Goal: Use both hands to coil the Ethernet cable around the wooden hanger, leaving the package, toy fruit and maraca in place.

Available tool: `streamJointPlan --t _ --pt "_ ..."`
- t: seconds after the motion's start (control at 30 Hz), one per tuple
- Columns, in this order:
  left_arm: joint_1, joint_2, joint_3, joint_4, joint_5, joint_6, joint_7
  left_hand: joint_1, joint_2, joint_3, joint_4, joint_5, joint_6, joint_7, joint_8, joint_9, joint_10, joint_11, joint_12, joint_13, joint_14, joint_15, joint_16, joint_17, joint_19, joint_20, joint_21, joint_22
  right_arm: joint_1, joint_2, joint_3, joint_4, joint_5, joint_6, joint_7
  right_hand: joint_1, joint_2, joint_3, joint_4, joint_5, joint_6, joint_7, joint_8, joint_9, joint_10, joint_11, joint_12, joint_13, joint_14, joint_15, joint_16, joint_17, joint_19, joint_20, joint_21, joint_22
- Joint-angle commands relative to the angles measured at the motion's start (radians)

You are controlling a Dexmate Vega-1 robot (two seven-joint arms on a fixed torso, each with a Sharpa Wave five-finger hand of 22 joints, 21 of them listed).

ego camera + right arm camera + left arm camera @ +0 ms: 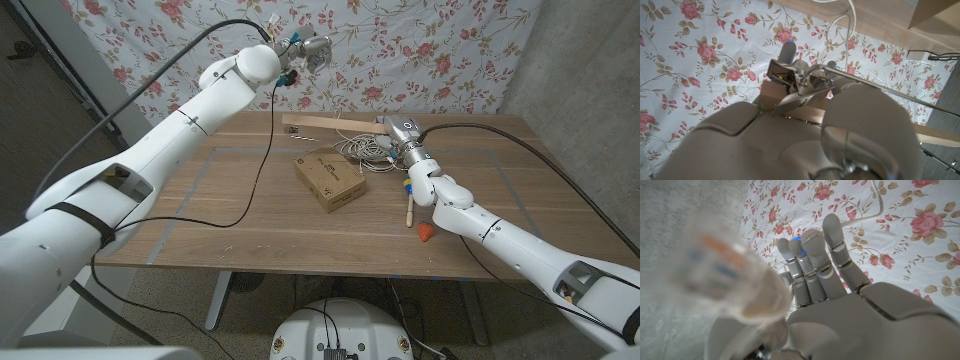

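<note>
Now you're mid-coil: your left hand (303, 52) pinches the Ethernet cable (366, 149) aloft, your right hand (400, 131) grips the wooden hanger (322, 122). Next, lay another loop.

Even, soft indoor light; one wrist view partly blurred.
Faint shadows are cast on the desk (200, 215); a close translucent connector (725, 280) at 9 o'clock is rendered out of focus.

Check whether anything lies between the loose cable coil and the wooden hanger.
Nothing visible does: the Ethernet cable lies right beside the wooden hanger. The package sits nearer the robot, not between them.
</note>
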State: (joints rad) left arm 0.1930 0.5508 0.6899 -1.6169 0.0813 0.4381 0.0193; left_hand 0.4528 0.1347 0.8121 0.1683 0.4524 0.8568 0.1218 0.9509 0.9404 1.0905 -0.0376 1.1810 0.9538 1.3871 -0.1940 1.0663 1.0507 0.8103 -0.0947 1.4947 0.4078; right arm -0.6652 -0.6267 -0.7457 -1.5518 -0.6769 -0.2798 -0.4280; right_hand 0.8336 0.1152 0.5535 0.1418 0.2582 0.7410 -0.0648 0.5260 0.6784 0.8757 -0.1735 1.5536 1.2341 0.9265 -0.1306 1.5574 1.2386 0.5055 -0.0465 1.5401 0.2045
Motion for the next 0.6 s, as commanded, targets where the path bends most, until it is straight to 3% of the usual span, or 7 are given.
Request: streamJointPlan --t 0.03,0.6 --pt "-0.011 -0.012 -0.018 0.001 -0.212 -0.164 -0.261 -0.010 0.002 0.012 -0.002 -0.006 -0.036 0.030 0.010 -0.006 0.069 -0.071 0.319 0.267 0.006 -0.006 0.012 0.004 -0.010 -0.003 0.011 -0.007 0.096 0.095 -0.047 0.064 0.015 -0.049 -0.019 -0.062 0.072 0.009 -0.003 0.003 0.005 -0.002 0.007 0.004 0.007 -0.008 0.007 0.002 0.004 -0.080 0.007 0.005 0.004 -0.092 0.010 0.002" --pt "0.036 0.018 -0.049 -0.083 -0.378 -0.175 -0.356 -0.023 0.004 0.028 -0.004 -0.022 -0.048 0.033 0.029 -0.016 0.064 -0.068 0.330 0.270 0.004 -0.006 0.017 -0.001 -0.012 -0.005 0.030 -0.024 0.168 0.165 -0.043 0.173 0.066 -0.109 -0.121 -0.063 0.073 0.013 -0.005 0.002 0.008 0.001 0.010 -0.001 0.011 -0.008 0.008 0.002 0.012 -0.080 0.008 0.006 0.010 -0.092 0.016 0.001"
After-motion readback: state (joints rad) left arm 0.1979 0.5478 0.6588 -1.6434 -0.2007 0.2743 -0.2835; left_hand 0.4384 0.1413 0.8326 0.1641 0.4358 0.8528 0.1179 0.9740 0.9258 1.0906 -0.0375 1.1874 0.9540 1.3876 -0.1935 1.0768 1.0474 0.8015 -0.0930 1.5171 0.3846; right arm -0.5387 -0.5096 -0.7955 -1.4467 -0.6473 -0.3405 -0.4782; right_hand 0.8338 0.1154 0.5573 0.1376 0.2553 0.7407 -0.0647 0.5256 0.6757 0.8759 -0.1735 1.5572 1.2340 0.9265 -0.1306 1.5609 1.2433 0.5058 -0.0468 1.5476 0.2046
